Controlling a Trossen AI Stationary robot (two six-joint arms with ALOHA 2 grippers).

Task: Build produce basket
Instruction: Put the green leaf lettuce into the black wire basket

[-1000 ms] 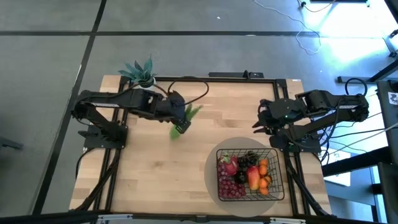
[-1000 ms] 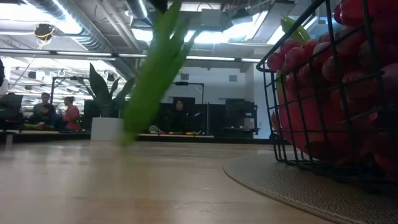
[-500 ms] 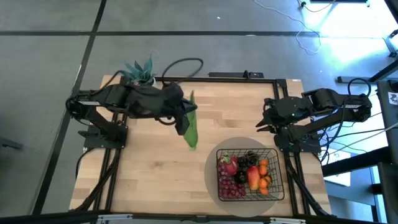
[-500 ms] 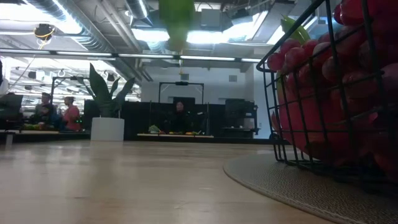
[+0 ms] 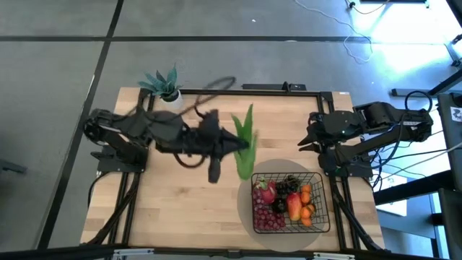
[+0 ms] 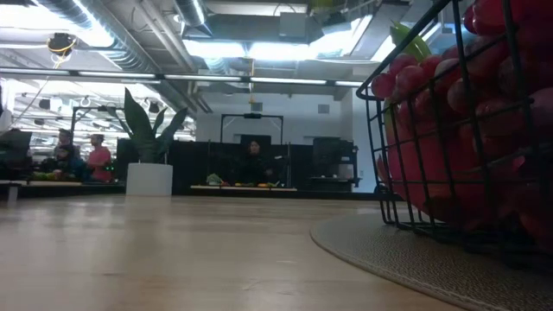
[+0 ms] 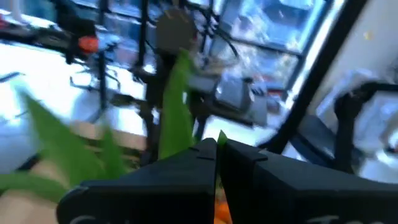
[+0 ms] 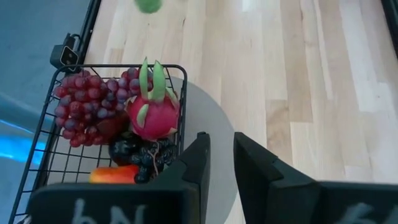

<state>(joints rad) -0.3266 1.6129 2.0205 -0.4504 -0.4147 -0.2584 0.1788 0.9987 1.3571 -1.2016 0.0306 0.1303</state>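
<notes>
My left gripper (image 5: 234, 144) reaches over the table's middle, shut on the long green leafy stalk (image 5: 245, 141), which runs from far to near just left of the basket. The black wire basket (image 5: 290, 202) stands on a round grey mat (image 5: 245, 206) at the near right. It holds a pink dragon fruit (image 8: 153, 115), purple grapes (image 8: 81, 102), dark grapes (image 8: 134, 152) and orange fruit (image 5: 306, 202). My right gripper (image 8: 221, 155) hovers beyond the basket's far right corner, slightly open, with nothing between its fingers. My left gripper holds the stalk about midway along its length (image 5: 242, 146), pinched between the two shut fingers (image 7: 186, 168). The fingers come level from the table's left and lie across it. The stalk is lifted clear of the table, its leafy end (image 5: 249, 114) pointing toward the far edge.
A blue-green spiky plant in a white pot (image 5: 163, 85) stands at the table's far left corner. Bare wood (image 5: 180, 209) lies left of the mat. A cable loop (image 5: 209, 88) arches over the far edge. People sit in the room beyond the table (image 6: 82, 155).
My left gripper has swung toward the table's right edge and risen, tipping up from pointing downward to level, still shut on the stalk. The stalk, which hung with its lower end near the table, is now carried high and lies beside the basket's far left corner.
</notes>
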